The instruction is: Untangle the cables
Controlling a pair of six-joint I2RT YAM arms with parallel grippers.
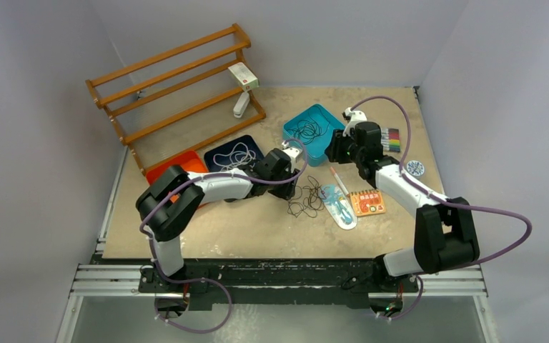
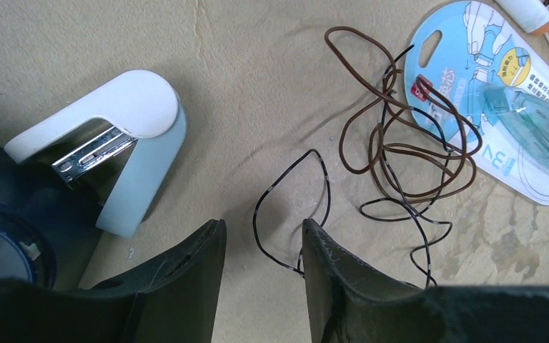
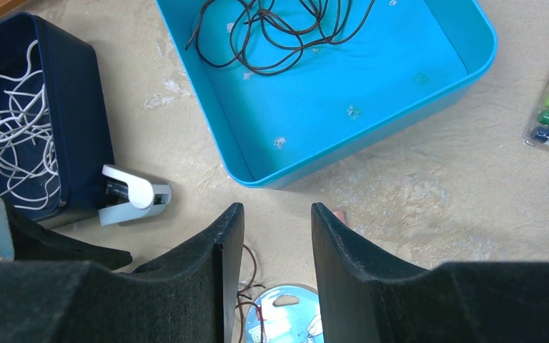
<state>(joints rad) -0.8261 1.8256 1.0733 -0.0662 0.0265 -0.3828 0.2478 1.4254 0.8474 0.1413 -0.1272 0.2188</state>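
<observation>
Left gripper (image 2: pixel 263 230) is held partly open over the black cable (image 2: pixel 286 171) loop at lower centre, nothing clamped; right gripper (image 3: pixel 277 214) is likewise parted, empty. If pulled, the brown cable (image 2: pixel 407 148) entwined at centre right could be drawn tighter.

The top camera sat above and behind the arm bases, looking down and forward over the whole table (image 1: pixel 257 229). The left wrist camera hung close to the tabletop, facing down past the left gripper (image 2: pixel 263 223) at a white stapler (image 2: pixel 107 143) and a blue carded pack (image 2: pixel 465 57). The right wrist camera stood farther off, looking past the right gripper (image 3: pixel 277 207) over a teal tray (image 3: pixel 372 93). Both wrist views shared the stapler and the pack.
</observation>
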